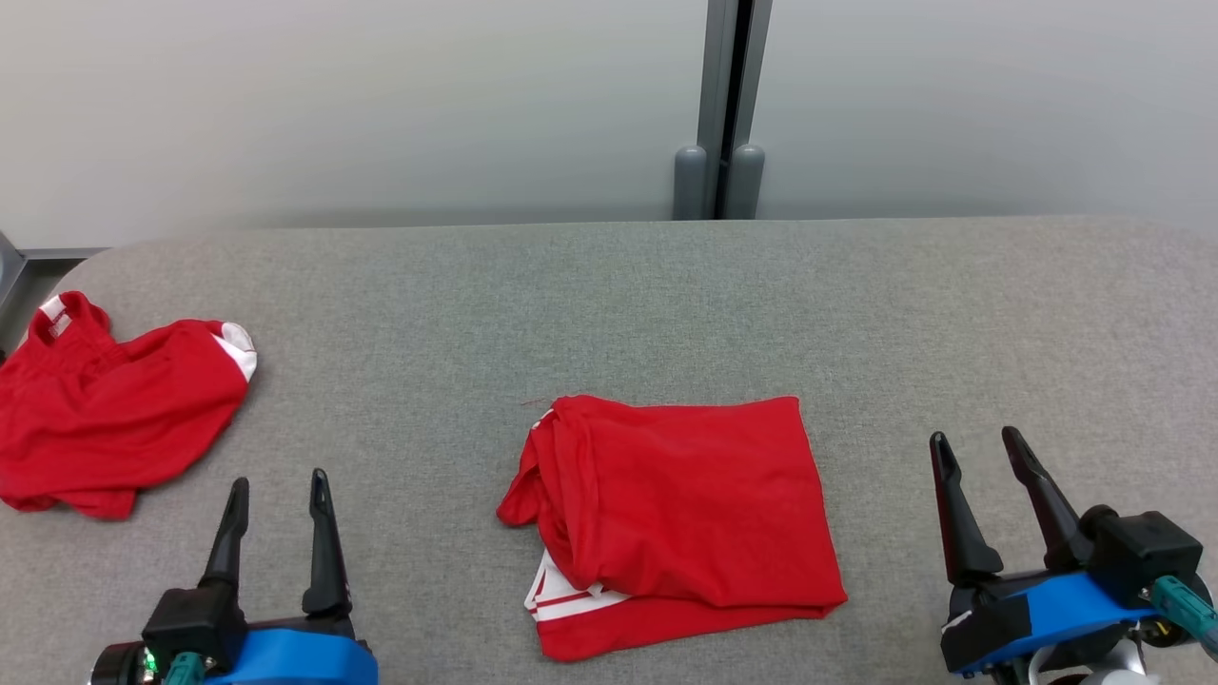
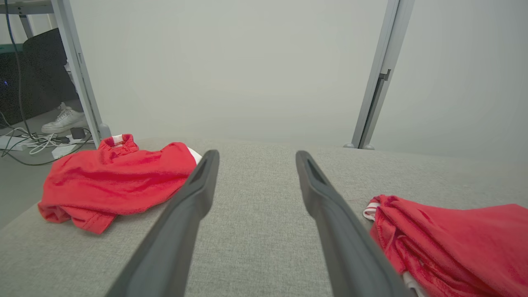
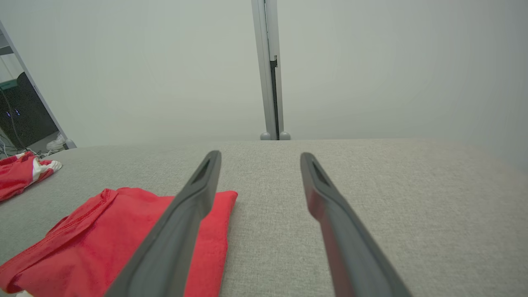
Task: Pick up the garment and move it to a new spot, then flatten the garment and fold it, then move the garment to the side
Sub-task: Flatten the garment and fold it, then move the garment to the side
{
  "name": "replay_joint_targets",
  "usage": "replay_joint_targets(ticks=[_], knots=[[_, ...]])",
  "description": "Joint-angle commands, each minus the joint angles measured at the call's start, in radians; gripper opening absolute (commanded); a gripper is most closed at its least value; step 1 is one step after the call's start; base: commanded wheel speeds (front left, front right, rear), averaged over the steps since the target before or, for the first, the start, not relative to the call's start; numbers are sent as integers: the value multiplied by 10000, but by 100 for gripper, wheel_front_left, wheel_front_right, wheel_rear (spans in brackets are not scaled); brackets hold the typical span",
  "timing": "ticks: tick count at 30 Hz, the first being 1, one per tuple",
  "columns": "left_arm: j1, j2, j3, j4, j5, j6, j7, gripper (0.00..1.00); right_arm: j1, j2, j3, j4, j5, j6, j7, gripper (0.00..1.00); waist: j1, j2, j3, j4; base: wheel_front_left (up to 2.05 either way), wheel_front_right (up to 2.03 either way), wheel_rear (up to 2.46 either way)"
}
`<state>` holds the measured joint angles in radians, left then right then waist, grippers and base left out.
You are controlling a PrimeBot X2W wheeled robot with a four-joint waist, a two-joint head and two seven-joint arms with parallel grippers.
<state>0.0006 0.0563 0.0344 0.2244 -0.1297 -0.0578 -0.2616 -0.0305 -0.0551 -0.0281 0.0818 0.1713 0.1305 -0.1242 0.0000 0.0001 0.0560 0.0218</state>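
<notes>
A red garment [image 1: 676,514] with white stripes lies folded into a rough rectangle at the middle front of the grey table [image 1: 609,304]; its edge also appears in the left wrist view [image 2: 449,243] and the right wrist view [image 3: 103,243]. My left gripper [image 1: 278,487] is raised above the table at the front left, open and holding nothing, well left of the folded garment. At the front right, my right gripper [image 1: 978,445] is open too, a short way right of the garment. Both pairs of dark fingers [image 2: 198,194] [image 3: 317,189] point across bare table.
A second red garment [image 1: 105,409] with white trim lies crumpled at the table's left edge, also seen from the left wrist [image 2: 115,181]. A grey partition post [image 1: 720,114] stands behind the table. A person's white shoe [image 2: 64,119] and cables sit on the floor beyond the left edge.
</notes>
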Motion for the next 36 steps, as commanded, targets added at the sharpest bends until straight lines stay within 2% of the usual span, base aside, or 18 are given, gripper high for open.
replay_joint_targets(ticks=[1,20,28,36], knots=[[171,14,-29,-9,99,29,-48,100,191,33,-19,-65,-33,6,60,100,0,-1,-26,6,0,0,0],[276,134,-262,27,117,128,-48,100,349,49,-127,71,-33,6,353,100,0,-1,-219,68,0,0,0],[-41,198,-314,5,23,130,-42,100,-508,47,252,279,26,6,736,100,0,-1,34,156,0,0,0],[-439,141,-504,103,-59,121,-45,100,-1716,44,774,1226,-27,6,1101,100,0,-1,335,566,0,0,0]])
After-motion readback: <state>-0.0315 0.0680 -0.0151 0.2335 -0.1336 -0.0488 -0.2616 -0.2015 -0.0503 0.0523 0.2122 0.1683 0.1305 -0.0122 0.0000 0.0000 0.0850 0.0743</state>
